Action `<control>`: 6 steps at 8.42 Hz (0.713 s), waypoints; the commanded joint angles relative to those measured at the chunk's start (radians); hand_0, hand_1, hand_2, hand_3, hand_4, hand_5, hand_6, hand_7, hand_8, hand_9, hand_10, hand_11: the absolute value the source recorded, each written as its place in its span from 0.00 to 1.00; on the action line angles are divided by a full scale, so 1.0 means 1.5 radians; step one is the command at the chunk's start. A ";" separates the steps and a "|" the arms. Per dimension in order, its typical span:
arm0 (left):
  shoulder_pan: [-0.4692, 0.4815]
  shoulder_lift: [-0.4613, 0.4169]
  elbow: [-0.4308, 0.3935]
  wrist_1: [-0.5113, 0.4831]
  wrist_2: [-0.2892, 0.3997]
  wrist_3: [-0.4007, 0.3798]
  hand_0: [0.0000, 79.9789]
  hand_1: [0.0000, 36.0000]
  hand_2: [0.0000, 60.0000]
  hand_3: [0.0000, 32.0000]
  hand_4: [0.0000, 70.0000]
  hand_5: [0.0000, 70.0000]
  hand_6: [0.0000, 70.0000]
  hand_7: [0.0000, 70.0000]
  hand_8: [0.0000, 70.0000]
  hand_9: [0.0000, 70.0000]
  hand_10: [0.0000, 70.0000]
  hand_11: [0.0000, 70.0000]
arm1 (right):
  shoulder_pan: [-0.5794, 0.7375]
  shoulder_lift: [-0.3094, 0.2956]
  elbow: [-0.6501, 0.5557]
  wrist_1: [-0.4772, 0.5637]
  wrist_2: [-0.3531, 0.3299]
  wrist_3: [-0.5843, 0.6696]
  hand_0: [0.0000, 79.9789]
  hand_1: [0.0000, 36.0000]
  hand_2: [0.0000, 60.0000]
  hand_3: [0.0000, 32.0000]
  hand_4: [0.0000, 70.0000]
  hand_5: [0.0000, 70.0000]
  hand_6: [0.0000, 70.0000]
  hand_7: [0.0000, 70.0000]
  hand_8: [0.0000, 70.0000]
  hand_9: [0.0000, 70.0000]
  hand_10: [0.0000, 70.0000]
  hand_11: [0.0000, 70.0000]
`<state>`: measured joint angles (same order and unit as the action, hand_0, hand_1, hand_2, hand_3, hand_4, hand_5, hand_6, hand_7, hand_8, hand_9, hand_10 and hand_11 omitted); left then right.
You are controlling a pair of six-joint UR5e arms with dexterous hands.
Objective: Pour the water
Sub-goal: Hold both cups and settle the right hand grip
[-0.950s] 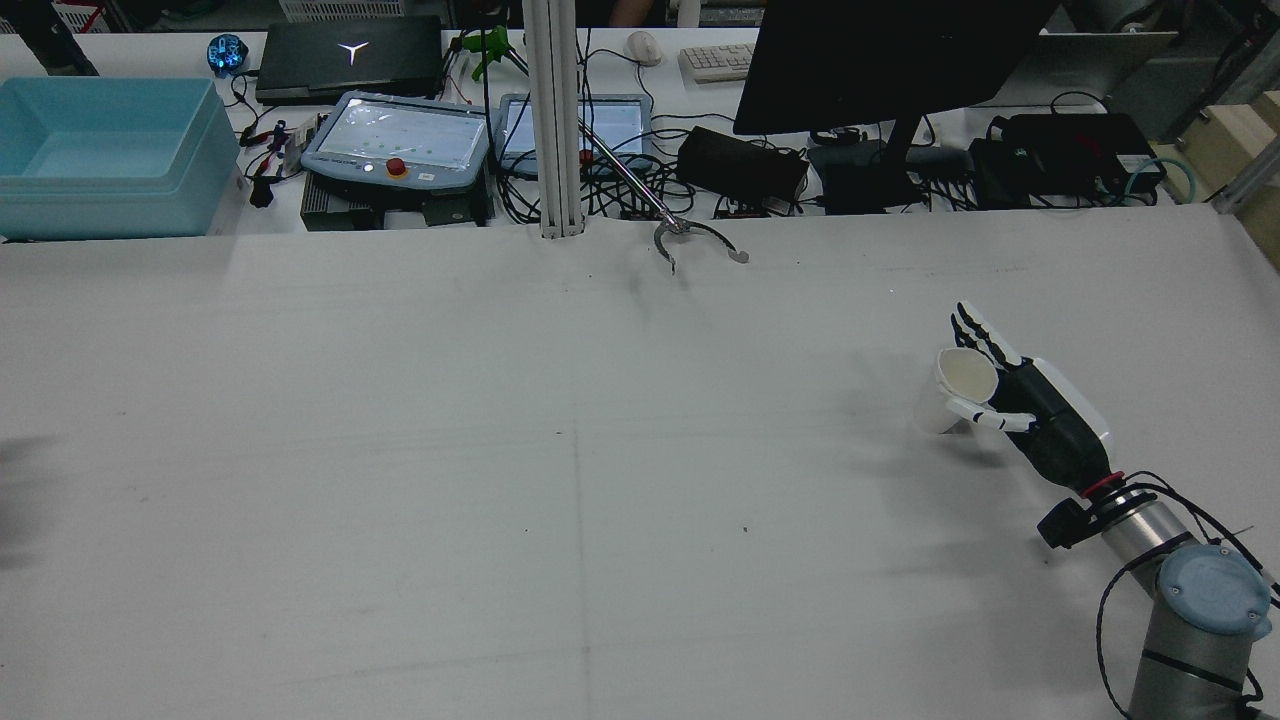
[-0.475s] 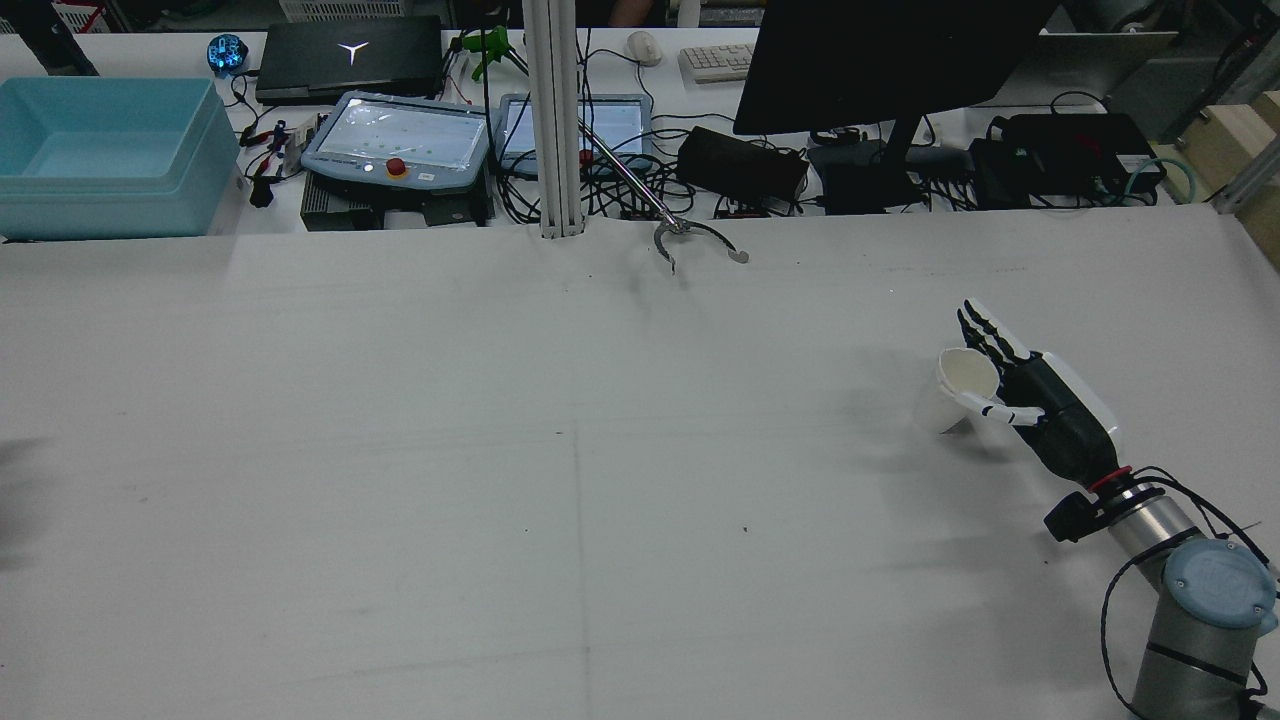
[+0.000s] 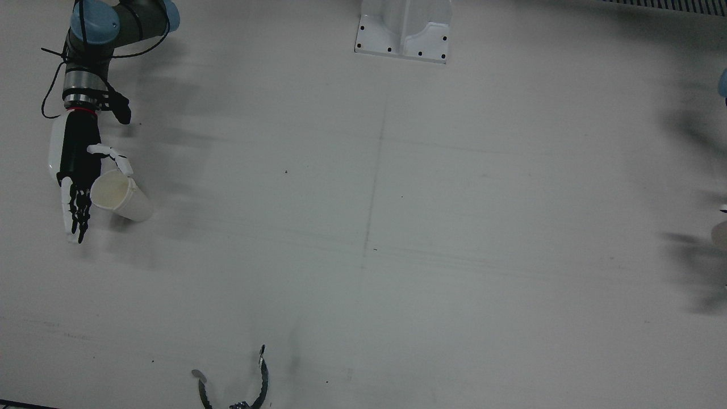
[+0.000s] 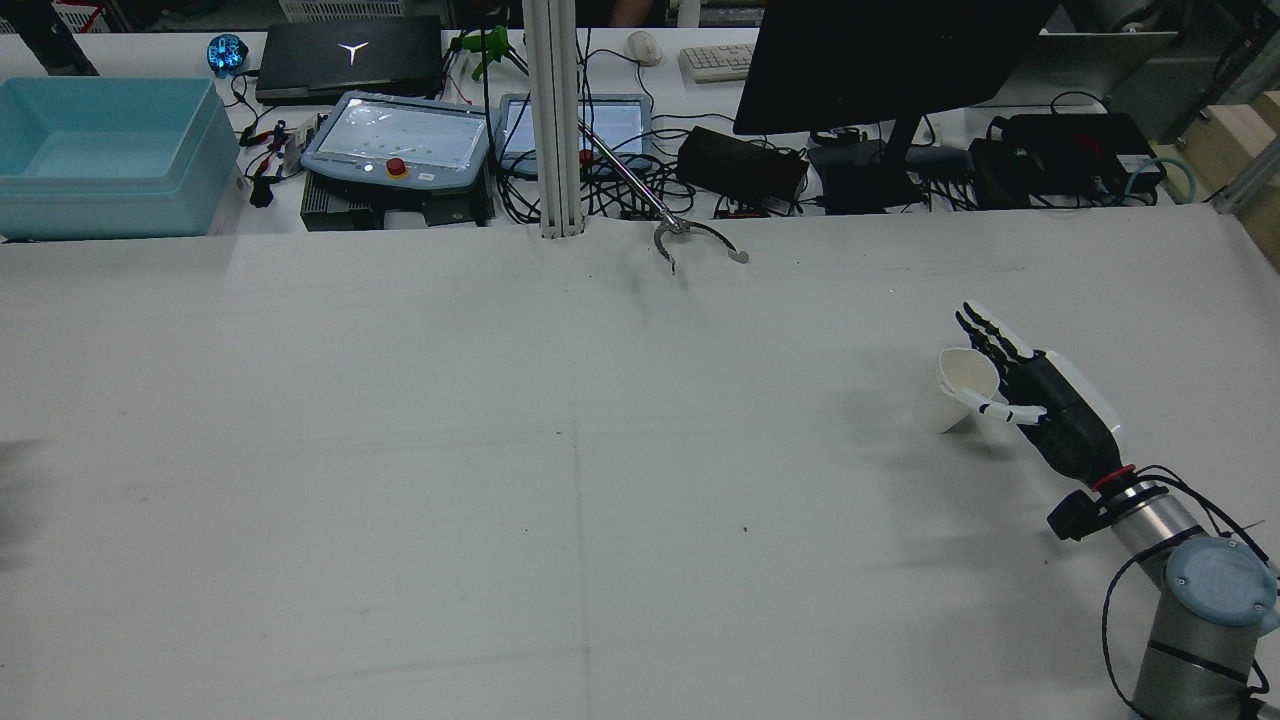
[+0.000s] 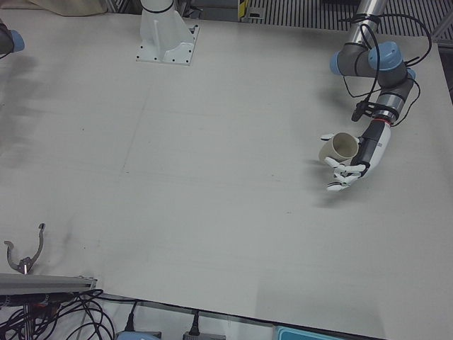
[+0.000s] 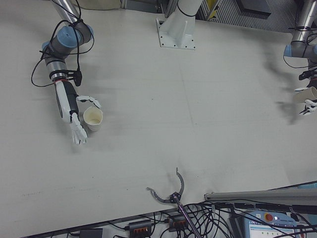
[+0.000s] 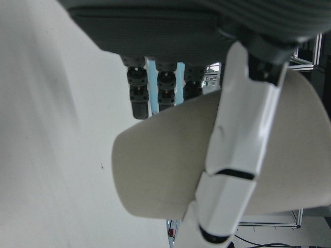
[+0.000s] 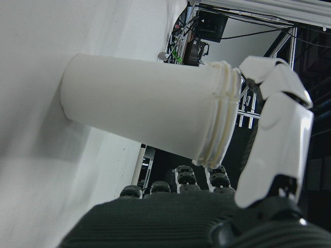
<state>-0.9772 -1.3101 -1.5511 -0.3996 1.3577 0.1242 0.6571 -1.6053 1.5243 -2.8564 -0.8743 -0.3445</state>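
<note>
A wide, pale desk filled the station, bare over nearly its whole middle. Nearest the robot, on its right side, the right hand lay low over the desk with its fingers stretched straight out and its thumb hooked in front of the rim of the right cup. That cup's base touched the desk and it leaned, its mouth tipped toward the palm. It sat on the thumb side of the hand, toward the desk's centre, cradled rather than clamped, so the hand read as open around it.

On the opposite side, the left hand had the left cup pinned between its thumb, which lay across the wall, and the fingers behind. The cup's shadow fell apart from it, so it looked lifted clear. Its long axis was tilted and its mouth faced up and outward.

The two cups stood well apart, with the whole width of the desk between them. Any pour would likely depend on closing that gap first, mouth over mouth.

Farther off, a metal claw tool rested at the desk's far edge, and beyond it were a monitor and a blue tub.
</note>
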 commanded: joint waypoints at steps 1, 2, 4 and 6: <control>0.000 0.000 0.001 -0.002 0.000 0.000 1.00 1.00 0.25 0.00 1.00 1.00 0.53 1.00 0.25 0.37 0.22 0.37 | 0.000 0.010 -0.015 -0.001 0.000 0.000 0.65 0.68 0.45 0.01 0.00 0.11 0.14 0.00 0.01 0.00 0.00 0.00; -0.001 0.000 0.001 -0.001 0.000 0.000 1.00 1.00 0.26 0.00 1.00 1.00 0.53 1.00 0.24 0.37 0.22 0.36 | 0.000 0.011 -0.015 -0.001 0.001 0.000 0.65 0.68 0.43 0.03 0.00 0.11 0.13 0.00 0.01 0.00 0.00 0.00; -0.001 0.000 0.001 -0.001 0.000 0.000 1.00 1.00 0.27 0.00 1.00 1.00 0.53 1.00 0.25 0.37 0.22 0.36 | 0.000 0.019 -0.016 -0.001 0.000 -0.001 0.63 0.64 0.43 0.06 0.00 0.11 0.15 0.02 0.02 0.00 0.00 0.00; -0.001 0.000 0.000 0.000 0.000 0.000 1.00 1.00 0.27 0.00 1.00 1.00 0.53 1.00 0.24 0.36 0.22 0.36 | -0.001 0.029 -0.015 -0.001 0.000 -0.002 0.62 0.59 0.43 0.03 0.00 0.11 0.19 0.07 0.04 0.00 0.00 0.00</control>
<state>-0.9781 -1.3100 -1.5497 -0.3999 1.3576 0.1242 0.6559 -1.5761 1.5008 -2.8578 -0.8742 -0.3468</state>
